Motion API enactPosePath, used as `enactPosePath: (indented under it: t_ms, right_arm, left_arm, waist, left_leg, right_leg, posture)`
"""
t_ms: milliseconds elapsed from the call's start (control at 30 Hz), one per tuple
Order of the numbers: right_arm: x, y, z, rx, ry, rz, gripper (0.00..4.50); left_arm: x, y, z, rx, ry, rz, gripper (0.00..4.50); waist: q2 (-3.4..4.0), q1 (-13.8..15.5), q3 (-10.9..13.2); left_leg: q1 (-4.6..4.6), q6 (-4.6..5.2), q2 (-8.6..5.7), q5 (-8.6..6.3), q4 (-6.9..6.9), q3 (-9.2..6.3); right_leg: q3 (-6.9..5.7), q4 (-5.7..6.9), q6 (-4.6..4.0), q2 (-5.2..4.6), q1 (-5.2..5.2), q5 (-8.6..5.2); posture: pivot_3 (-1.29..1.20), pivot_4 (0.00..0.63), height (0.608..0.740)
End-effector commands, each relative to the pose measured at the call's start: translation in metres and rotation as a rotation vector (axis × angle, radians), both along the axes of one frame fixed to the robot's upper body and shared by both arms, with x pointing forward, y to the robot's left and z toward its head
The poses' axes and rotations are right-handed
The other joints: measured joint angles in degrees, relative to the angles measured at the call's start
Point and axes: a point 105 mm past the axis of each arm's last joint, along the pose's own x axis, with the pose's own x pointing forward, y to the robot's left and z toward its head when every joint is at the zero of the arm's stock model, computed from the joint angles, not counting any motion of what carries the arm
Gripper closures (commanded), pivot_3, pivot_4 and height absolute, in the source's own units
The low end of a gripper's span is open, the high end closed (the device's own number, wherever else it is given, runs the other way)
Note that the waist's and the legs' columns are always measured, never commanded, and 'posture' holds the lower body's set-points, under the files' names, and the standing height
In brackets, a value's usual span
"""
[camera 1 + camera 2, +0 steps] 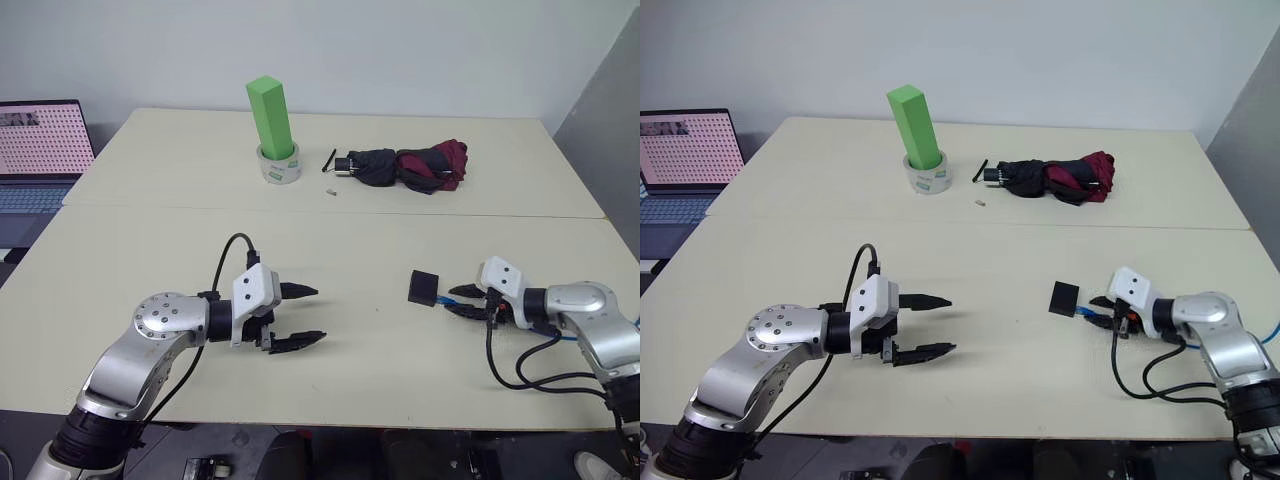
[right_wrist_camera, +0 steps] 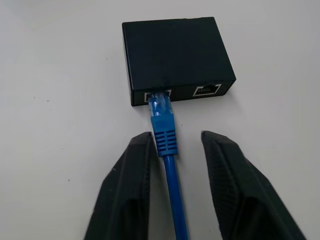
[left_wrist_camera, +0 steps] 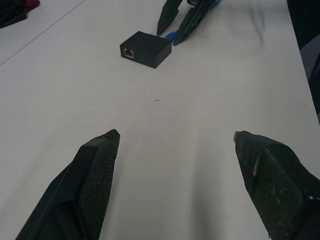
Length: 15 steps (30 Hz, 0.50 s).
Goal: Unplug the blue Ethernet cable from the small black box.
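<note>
Since the box (image 2: 177, 57) looks light and may slide, the right gripper (image 2: 175, 145), straddling but not clamping the cable (image 2: 165, 135), should pinch its stiff plug boot just beside the box; the left gripper (image 1: 305, 315) gapes empty.

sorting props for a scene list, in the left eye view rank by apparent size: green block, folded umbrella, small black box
1. Folded black-and-maroon fabric umbrella
2. Tall green rectangular block, close to the umbrella
3. Small matte black box, smallest though nearest the camera

Silver arms (image 1: 150, 335) (black cables), white wrists
</note>
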Motion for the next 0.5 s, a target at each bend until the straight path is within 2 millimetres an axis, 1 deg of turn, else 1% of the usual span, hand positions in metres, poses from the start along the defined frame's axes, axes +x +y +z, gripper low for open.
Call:
enactPosePath:
  t_ms: [33,100,133,200,267,333,433,500]
  right_arm:
    - [0.001,0.000,0.000,-0.042,-0.016,0.022,3.97]
    - [0.002,0.004,0.005,-0.062,-0.063,0.051,4.38]
    - [0.002,0.006,0.008,-0.067,-0.088,0.064,4.42]
    - [0.005,0.013,0.018,-0.080,-0.160,0.099,4.42]
    - [0.004,0.022,0.029,-0.113,-0.242,0.160,4.42]
    - [0.002,0.039,0.043,-0.166,-0.379,0.265,4.42]
    - [0.001,0.053,0.053,-0.211,-0.511,0.355,4.42]
    - [0.000,0.070,0.065,-0.224,-0.644,0.435,4.42]
  left_arm:
    - [0.000,-0.002,0.004,-0.023,-0.024,-0.006,0.61]
    - [0.001,-0.002,0.004,-0.050,-0.002,0.005,0.61]
    - [0.002,-0.002,0.004,-0.072,0.021,0.015,0.61]
    - [0.005,-0.001,0.005,-0.151,0.112,0.047,0.61]
    - [0.006,0.002,0.002,-0.192,0.195,0.071,0.61]
    - [0.009,0.001,0.006,-0.281,0.276,0.094,0.61]
    - [0.014,-0.002,0.012,-0.359,0.334,0.111,0.61]
    - [0.020,-0.008,0.016,-0.427,0.391,0.112,0.61]
  waist:
    - [0.00,0.0,0.0]
    - [0.00,0.0,0.0]
    - [0.00,0.0,0.0]
    - [0.01,0.0,0.0]
    - [0.01,0.0,0.0]
    - [0.02,0.0,0.0]
    - [0.02,-0.1,0.0]
    - [0.02,0.0,0.0]
  left_leg:
    - [0.00,0.00,0.00,0.00,0.00,0.00]
    - [0.00,0.00,0.00,0.00,0.00,0.00]
    - [0.00,0.00,0.00,0.00,0.00,0.00]
    - [-0.01,0.00,0.01,0.00,0.01,0.00]
    - [0.00,0.00,0.01,0.00,0.00,0.00]
    - [-0.04,0.00,0.01,0.00,0.01,0.00]
    - [-0.05,-0.01,0.02,0.00,0.02,-0.02]
    - [-0.04,-0.02,0.02,0.01,0.05,-0.03]
  right_leg:
    - [0.00,0.00,0.00,0.00,0.00,0.00]
    - [0.00,0.00,0.00,0.00,0.00,0.00]
    - [0.00,0.00,0.00,0.00,0.00,0.00]
    - [-0.01,0.00,0.00,0.00,-0.01,0.00]
    - [0.00,0.03,0.00,0.00,-0.01,0.00]
    - [0.00,0.07,0.00,0.00,-0.08,0.00]
    - [-0.04,0.07,0.00,0.00,-0.08,0.00]
    - [-0.05,0.06,0.00,0.00,-0.05,0.00]
  posture:
    - [0.00,0.150,0.740]
    - [0.00,0.150,0.740]
    - [0.00,0.150,0.740]
    - [0.00,0.150,0.740]
    - [0.00,0.150,0.740]
    - [0.00,0.150,0.740]
    - [0.00,0.150,0.740]
    - [0.00,0.150,0.740]
